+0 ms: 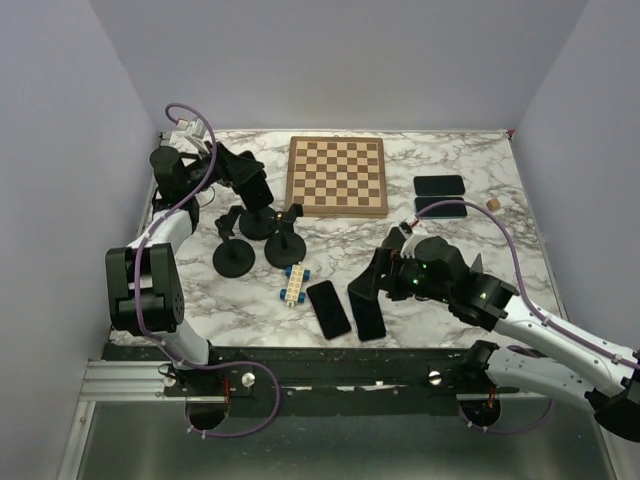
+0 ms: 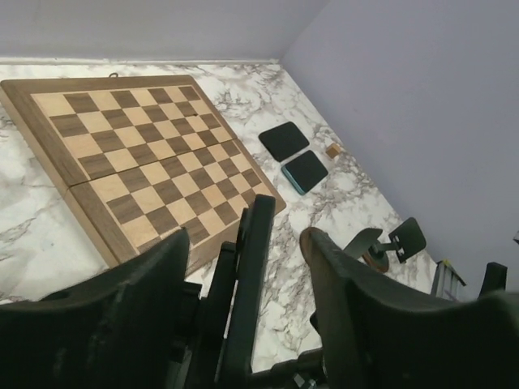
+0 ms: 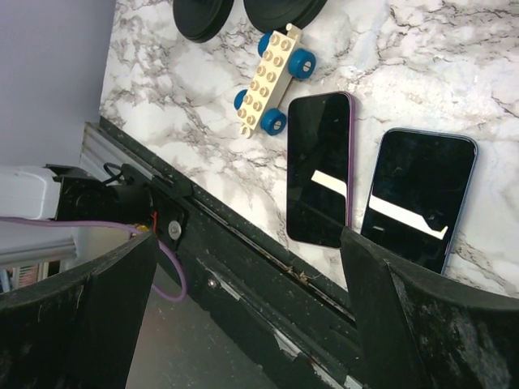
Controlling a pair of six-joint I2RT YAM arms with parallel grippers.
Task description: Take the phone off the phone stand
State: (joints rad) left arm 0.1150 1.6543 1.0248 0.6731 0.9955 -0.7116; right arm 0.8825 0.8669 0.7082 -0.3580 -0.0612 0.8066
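Marble bench (image 1: 240,300) — left pincer (image 2: 246,247) open, phone (image 2: 258,243) between its jaws on the phone stand (image 1: 257,226); releasing step, seemingly. Next: open wider, back clear. Right pincer (image 3: 247,243) open, empty.

The left arm (image 1: 160,240) reaches left of the chessboard (image 1: 336,176), its 2 left fingers (image 2: 349,300) apparently parted. The right arm (image 1: 530,325) extends on the chessboard's near side, right fingers (image 3: 422,324) spread wide.

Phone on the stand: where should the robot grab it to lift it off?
Grab it by its upper part, coming down from above. In the left wrist view the phone stands nearly upright and edge-on, a thin slab. The left gripper has one of its fingers on each side of it. The phone's lower end is out of sight, so pinching the top and lifting straight up looks safest.
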